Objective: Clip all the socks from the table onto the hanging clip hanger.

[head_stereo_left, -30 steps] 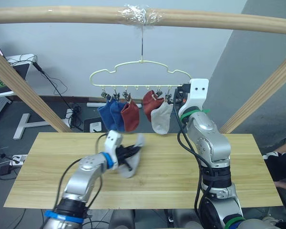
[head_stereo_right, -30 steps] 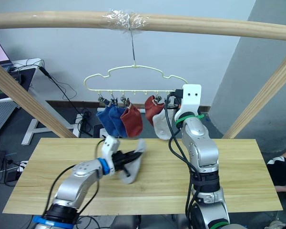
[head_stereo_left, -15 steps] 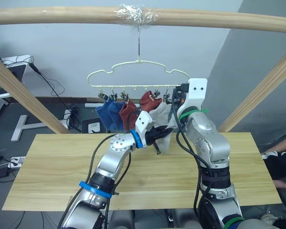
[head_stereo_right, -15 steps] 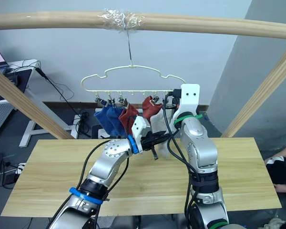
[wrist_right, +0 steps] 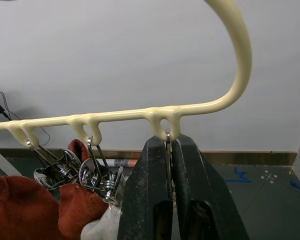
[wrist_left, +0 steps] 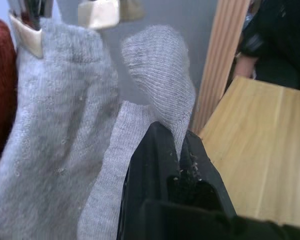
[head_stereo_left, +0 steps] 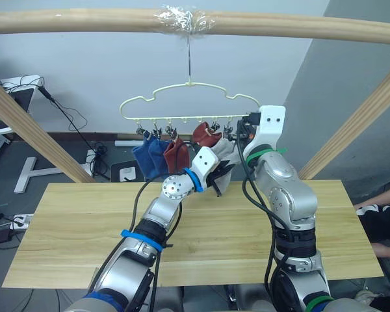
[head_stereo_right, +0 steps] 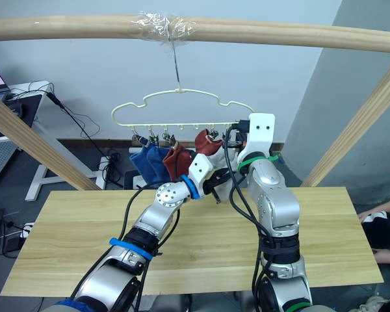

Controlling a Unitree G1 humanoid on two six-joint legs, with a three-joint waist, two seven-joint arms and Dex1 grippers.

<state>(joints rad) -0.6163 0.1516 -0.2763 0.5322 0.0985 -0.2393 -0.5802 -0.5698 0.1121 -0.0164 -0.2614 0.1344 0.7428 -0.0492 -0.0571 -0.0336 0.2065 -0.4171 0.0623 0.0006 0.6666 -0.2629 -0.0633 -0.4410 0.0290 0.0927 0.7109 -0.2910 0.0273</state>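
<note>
The pale yellow clip hanger (head_stereo_left: 188,97) hangs by its hook from the wooden bar. Two blue socks (head_stereo_left: 149,155), two rust red socks (head_stereo_left: 177,156) and one light grey sock (wrist_left: 55,125) hang from its clips. My left gripper (wrist_left: 181,142) is shut on a second light grey sock (wrist_left: 160,90) and holds it up beside the hung grey one, under the hanger's right end. My right gripper (wrist_right: 168,142) is shut on the rightmost clip, just below the hanger's wire (wrist_right: 140,115). The wooden table (head_stereo_left: 84,214) lies below both arms.
A thick wooden bar (head_stereo_left: 84,19) runs overhead, with slanting wooden struts at the left (head_stereo_left: 26,117) and right (head_stereo_left: 357,130). A person (head_stereo_left: 383,221) sits past the table's right end. Cables and a stand lie on the floor behind the table.
My left arm has lifted the grey sock from just above the table up to the hanger's right end. My right gripper has stayed on the rightmost clip.
</note>
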